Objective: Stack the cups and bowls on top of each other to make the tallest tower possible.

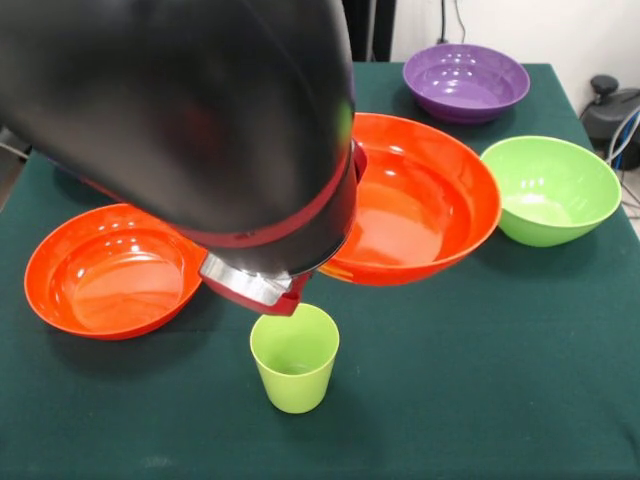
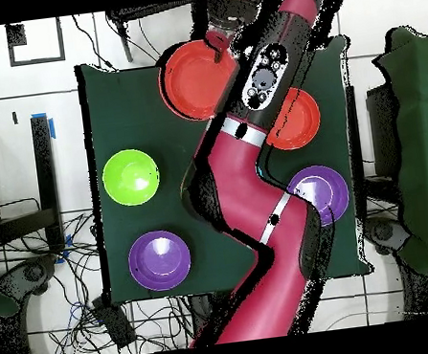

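A light green cup (image 1: 294, 357) stands upright and alone near the table's front edge. Just behind it a wide orange bowl (image 1: 420, 205) hangs tilted above the cloth, its rim meeting the arm's end. In the overhead view my gripper (image 2: 218, 42) is shut on the rim of this orange bowl (image 2: 194, 79), which looks lifted. The cup is hidden there under the gripper. A second orange bowl (image 1: 110, 278) rests on the table beside it (image 2: 298, 121). The bulky black arm (image 1: 190, 120) hides part of the gripper in the front view. No other cups show.
A light green bowl (image 1: 552, 190) and a purple bowl (image 1: 466, 82) sit to one side on the green cloth. Both show in the overhead view, green (image 2: 129, 176) and purple (image 2: 158, 257). A second purple bowl (image 2: 324, 190) lies partly under the arm.
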### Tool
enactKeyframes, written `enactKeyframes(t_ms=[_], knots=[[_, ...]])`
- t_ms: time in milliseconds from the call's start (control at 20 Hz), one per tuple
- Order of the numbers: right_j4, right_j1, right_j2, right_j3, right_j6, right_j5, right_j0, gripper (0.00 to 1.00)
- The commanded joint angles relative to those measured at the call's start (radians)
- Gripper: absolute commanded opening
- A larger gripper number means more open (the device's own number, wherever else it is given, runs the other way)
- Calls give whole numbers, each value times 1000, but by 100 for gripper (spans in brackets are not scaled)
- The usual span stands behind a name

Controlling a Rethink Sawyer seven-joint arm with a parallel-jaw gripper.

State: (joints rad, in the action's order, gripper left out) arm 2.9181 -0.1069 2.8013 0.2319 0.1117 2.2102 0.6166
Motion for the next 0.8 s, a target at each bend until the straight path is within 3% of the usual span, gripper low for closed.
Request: enactKeyframes(t_ms=[50, 450, 800], knots=[[64, -26, -7, -153, -167, 57, -12, 0], [63, -31, 34, -168, -165, -38, -10, 0], [63, -35, 82, -184, -180, -179, -12, 0]])
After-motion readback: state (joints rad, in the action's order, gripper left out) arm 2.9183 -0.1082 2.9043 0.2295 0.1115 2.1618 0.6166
